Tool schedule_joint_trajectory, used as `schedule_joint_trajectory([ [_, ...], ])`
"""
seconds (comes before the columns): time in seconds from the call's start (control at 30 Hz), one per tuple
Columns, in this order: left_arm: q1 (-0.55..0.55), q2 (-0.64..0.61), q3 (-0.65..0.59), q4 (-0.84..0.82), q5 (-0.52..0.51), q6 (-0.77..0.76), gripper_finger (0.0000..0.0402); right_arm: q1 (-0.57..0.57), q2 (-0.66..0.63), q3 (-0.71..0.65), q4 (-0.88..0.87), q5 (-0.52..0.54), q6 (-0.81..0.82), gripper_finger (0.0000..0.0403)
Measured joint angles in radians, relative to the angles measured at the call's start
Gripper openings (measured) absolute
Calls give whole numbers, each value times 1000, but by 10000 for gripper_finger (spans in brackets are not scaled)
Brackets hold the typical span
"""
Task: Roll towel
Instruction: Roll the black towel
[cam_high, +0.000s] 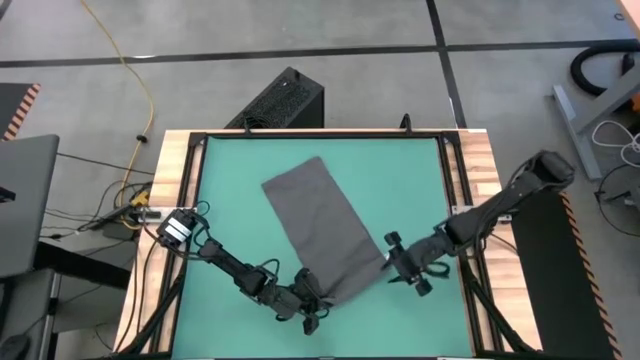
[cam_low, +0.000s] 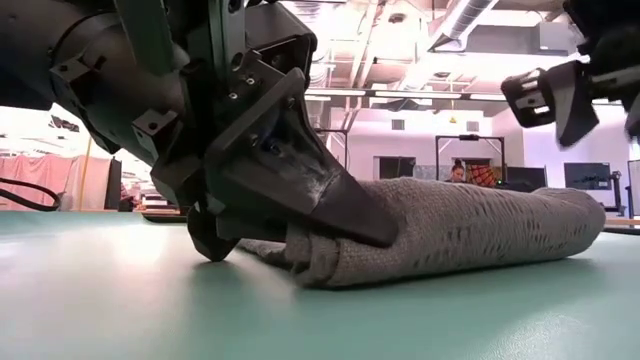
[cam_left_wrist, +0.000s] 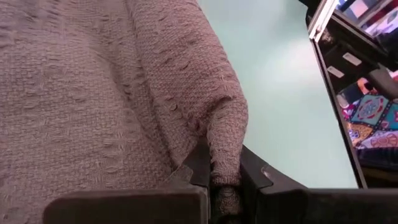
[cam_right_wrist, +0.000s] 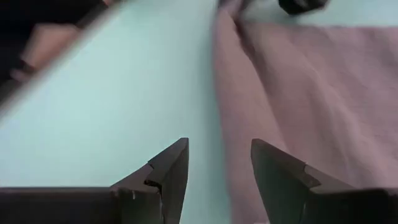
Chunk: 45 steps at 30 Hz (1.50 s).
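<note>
High view first, working from the near edge outward. At about six o'clock on the teal mat (cam_high: 225, 190) I see my left gripper (cam_high: 318, 303) down at the mat surface, clamped on the near corner of the towel (cam_high: 325, 225). My left wrist camera confirms it: a bunched fold of the grey weave is pinched between the two dark fingers (cam_left_wrist: 200, 163), which stand narrow around the cloth. From the low camera that same gripper (cam_low: 300, 225) fills the near foreground, fingertips pressed into the lifted, doubled-over edge of the towel (cam_low: 470, 225) on the mat.

Moving out to roughly four o'clock, my right gripper (cam_high: 400, 262) sits just beside the towel's right-hand near edge. Its wrist camera shows the fingers (cam_right_wrist: 171, 171) spread well apart with nothing between them, hovering over bare mat with the towel's short edge (cam_right_wrist: 298, 93) running alongside one finger.

Farther out, the towel stretches as a long grey strip from six o'clock toward the centre and on to about eleven o'clock, lying flat and skewed on the mat. Beyond the mat is the wooden table border (cam_high: 170, 180), and at twelve o'clock a black box (cam_high: 280, 100) stands on the floor.
</note>
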Motion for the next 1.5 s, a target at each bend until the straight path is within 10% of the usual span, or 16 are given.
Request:
schedule_joint_trajectory([
  [0.93,2,3,0,6,13,-4,16,-54,118,0,33,93,-111,198],
  [1.33,-1,4,-1,15,12,16,16,-54,114,1,-98,79,-95,20],
  [1.5,-8,5,-2,24,0,36,16,-54,114,1,-150,68,-17,23],
])
